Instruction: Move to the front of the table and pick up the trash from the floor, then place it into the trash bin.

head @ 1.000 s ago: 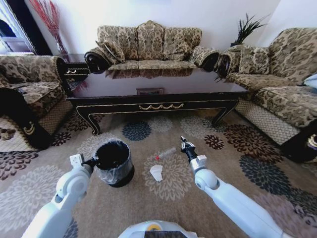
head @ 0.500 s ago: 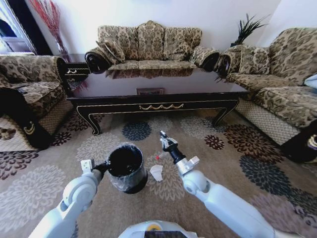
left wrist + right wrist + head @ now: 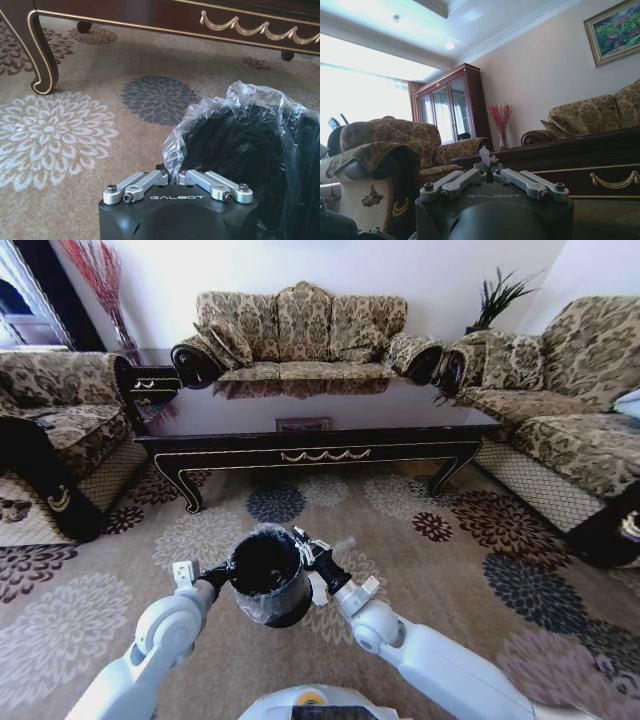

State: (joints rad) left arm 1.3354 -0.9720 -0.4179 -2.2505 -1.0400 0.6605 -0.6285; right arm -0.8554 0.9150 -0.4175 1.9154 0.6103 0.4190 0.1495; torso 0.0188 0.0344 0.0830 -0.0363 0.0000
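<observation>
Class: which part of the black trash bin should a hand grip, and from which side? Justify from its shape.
Probably the rim on the robot's left, pinched across the thin wall, where the left hand is clamped. The trash bin is round, seemingly too wide to span; its open top exposes an edge. The right hand, pinching a white scrap, crowds the opposite side.

One brand word, seen twice

"GALBOT" stands in pale capital letters on the black housing of the left tool (image 3: pixel 177 175), just behind its silver finger links, in the left wrist view. The same word, "GALBOT", stands in the same spot on the dark housing of the right tool (image 3: pixel 491 172) in the right wrist view. The head view offers no lettering that can be read, and no numbers, labels or signs can be made out on anything else.
</observation>
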